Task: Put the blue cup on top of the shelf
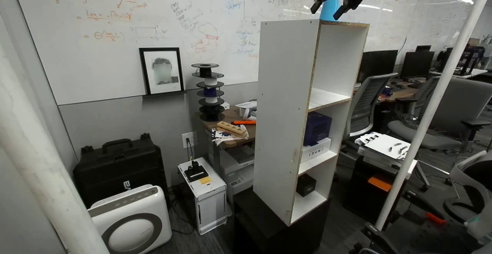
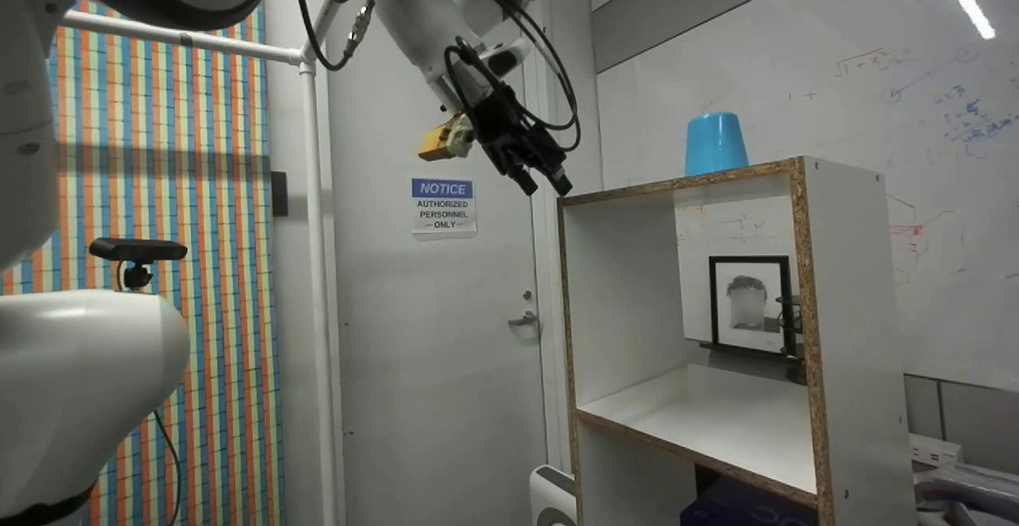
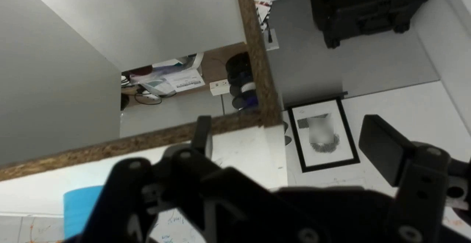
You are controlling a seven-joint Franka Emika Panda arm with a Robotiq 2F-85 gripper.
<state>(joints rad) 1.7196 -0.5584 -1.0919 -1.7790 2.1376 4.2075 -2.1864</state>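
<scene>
The blue cup [image 2: 716, 144] stands upside down on top of the shelf [image 2: 848, 311], close to one top corner. In an exterior view the cup [image 1: 331, 10] shows partly behind the gripper fingers. In the wrist view part of the cup [image 3: 79, 208] shows at lower left, partly covered by a finger. The shelf [image 1: 288, 92] is tall and white with raw board edges. My gripper [image 2: 546, 186] is open and empty, apart from the cup and near the shelf's opposite top corner. In the wrist view the fingers [image 3: 289, 136] are wide apart with nothing between them.
A dark purple box [image 1: 318, 128] on a white box [image 1: 317, 150] sits in the middle compartment, a small black box [image 1: 306, 185] in the lowest. A whiteboard [image 1: 115, 23] with a picture frame [image 1: 180, 69] stands behind. White poles [image 1: 434, 100] flank the scene.
</scene>
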